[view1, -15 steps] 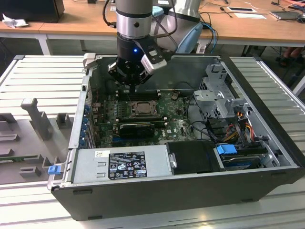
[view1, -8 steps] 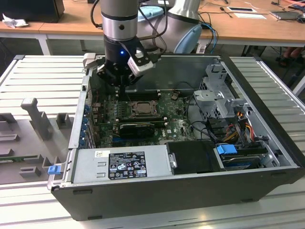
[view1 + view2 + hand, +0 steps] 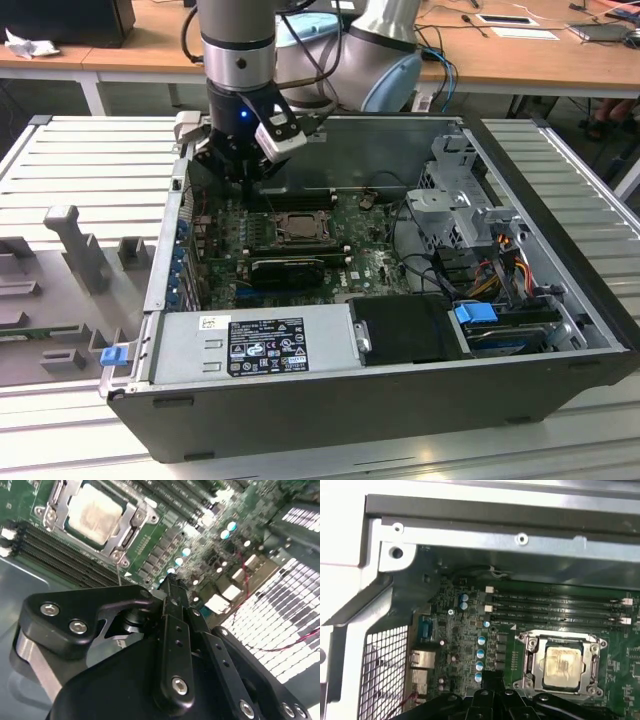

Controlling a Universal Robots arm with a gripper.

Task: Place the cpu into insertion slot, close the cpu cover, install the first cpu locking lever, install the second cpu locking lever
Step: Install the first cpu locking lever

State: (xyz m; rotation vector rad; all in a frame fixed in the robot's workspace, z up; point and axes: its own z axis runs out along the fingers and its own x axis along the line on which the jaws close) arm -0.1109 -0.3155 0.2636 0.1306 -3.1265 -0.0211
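The cpu (image 3: 297, 226) (image 3: 95, 512) (image 3: 562, 666), a pale silvery square, lies in the insertion slot (image 3: 534, 666) on the green motherboard. The silver cpu cover (image 3: 131, 527) (image 3: 593, 656) lies flat around it, the chip's face showing through its opening. A thin metal rod (image 3: 119, 574) rises from one corner of the socket. My gripper (image 3: 245, 176) (image 3: 170, 582) (image 3: 492, 679) hangs above the board beside the socket, toward the exterior view's left and back. Its black fingers are shut together with nothing between them.
The open computer case (image 3: 330, 400) surrounds the board, with its metal rear wall (image 3: 520, 540) and a perforated grille (image 3: 385, 675) close to the gripper. Black memory slots (image 3: 560, 610) flank the socket. A black graphics card (image 3: 290, 268), power supply (image 3: 255, 345) and drive cage (image 3: 460, 205) stand nearby.
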